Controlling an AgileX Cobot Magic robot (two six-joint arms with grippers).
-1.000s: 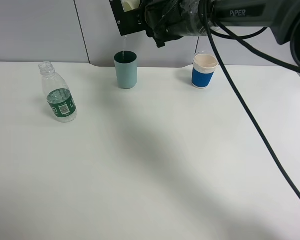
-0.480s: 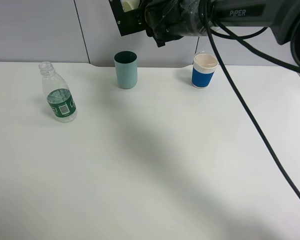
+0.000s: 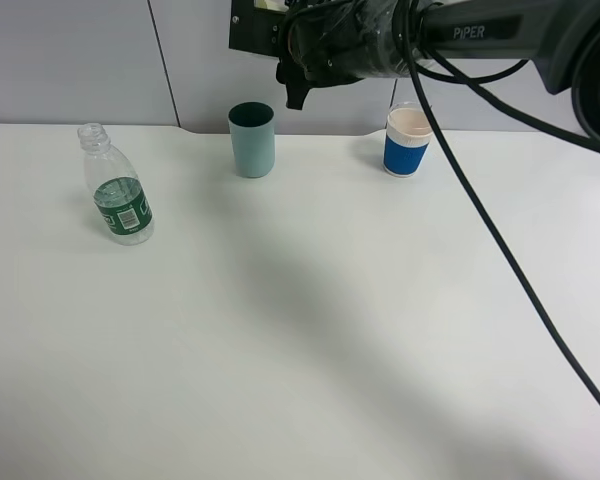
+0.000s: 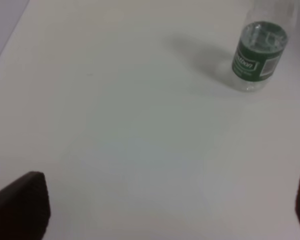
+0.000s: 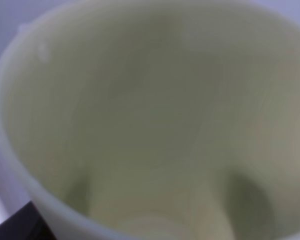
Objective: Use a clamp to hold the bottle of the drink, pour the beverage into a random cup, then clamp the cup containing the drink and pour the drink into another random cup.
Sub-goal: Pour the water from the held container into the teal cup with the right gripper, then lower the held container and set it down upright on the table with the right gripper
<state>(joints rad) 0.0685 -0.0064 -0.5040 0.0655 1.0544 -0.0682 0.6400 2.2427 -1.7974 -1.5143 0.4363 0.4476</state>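
The bottle [image 3: 115, 190] stands uncapped at the left of the table, a little clear liquid low inside it; the left wrist view shows the bottle [image 4: 260, 55] too. My left gripper [image 4: 162, 205] hangs open over bare table, well short of the bottle. High at the back, my right gripper [image 3: 260, 20] is shut on the pale yellow-green cup [image 5: 150, 115], whose inside fills the right wrist view. It hovers just above the teal cup [image 3: 251, 140]. In the exterior high view only a sliver of the held cup shows. Whether any liquid is left in it I cannot tell.
A white cup with a blue band [image 3: 409, 142] stands to the right of the teal cup at the back. The right arm's black cable [image 3: 500, 250] hangs across the right half of the table. A grey panelled wall closes off the far edge.
A thin stream fell from the held cup into the teal cup one second ago; it has stopped. The right gripper has since turned and come down slightly with the cup.
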